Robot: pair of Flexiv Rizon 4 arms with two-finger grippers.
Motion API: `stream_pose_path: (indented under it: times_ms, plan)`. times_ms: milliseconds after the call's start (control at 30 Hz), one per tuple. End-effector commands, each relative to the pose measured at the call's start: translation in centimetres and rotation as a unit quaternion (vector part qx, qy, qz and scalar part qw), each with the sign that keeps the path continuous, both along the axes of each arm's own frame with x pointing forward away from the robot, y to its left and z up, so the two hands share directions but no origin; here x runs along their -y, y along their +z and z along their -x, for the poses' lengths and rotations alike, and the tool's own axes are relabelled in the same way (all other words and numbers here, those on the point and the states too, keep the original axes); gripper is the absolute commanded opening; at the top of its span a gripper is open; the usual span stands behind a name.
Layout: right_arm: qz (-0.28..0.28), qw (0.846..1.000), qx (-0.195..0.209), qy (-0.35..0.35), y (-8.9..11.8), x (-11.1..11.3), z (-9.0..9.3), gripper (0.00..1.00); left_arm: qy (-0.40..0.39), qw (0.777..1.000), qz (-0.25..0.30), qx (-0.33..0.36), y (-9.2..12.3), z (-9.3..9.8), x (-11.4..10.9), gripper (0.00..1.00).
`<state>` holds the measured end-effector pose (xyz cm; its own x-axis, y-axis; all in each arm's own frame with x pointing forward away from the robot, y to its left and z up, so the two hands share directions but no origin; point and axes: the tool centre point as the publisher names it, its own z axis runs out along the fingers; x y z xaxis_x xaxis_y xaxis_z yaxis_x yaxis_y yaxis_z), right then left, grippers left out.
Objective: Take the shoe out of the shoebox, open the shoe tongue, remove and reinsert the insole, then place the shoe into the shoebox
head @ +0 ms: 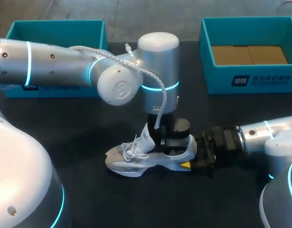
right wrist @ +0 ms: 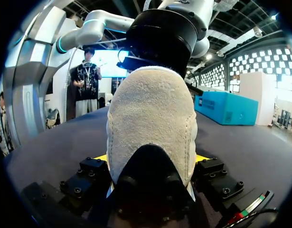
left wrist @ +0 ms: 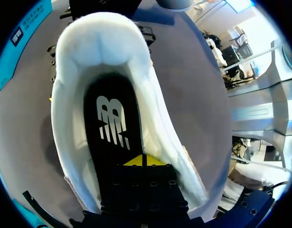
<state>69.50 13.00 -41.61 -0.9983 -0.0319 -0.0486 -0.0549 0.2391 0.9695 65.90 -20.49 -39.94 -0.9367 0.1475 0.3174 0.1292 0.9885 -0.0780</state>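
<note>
- The white shoe (head: 146, 159) lies on the black table (head: 79, 142), with its toe toward my left side and its heel toward my right.
- My right gripper (right wrist: 150, 159) is clamped on the heel from both sides.
- My left gripper (left wrist: 145, 160) points down into the shoe, its tips together on the black insole (left wrist: 112, 118).
- My left arm is nearer the insole. The lining looks soft and fluffy.

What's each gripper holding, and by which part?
Right gripper holds the shoe by its heel. Left gripper is shut, tips at the insole inside the shoe; no grip on it visible.
</note>
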Motion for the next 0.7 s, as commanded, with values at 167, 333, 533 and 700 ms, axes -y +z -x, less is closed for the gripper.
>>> stream_pose_path:
  times_ms: [167, 333, 533, 700]
  plan:
    - [0.001, 1.000, 0.000, -0.001, -0.1, 0.1, 0.1, 0.00, 0.008, 1.000, 0.006, 0.023, -1.7, 0.3, 0.2, 0.00]
    - [0.001, 1.000, 0.000, -0.001, -0.1, 0.1, 0.1, 0.00, 0.011, 0.999, 0.003, 0.039, -2.2, 0.0, 0.7, 0.00]
    - [0.001, 1.000, 0.000, -0.001, -0.1, 0.1, 0.1, 0.00, 0.011, 0.999, 0.014, 0.052, -1.4, -0.2, 1.0, 0.03]
    - [0.001, 1.000, 0.000, -0.001, -0.1, 0.1, 0.1, 0.00, 0.013, 0.998, 0.020, 0.058, -0.9, -0.5, 1.1, 0.25]
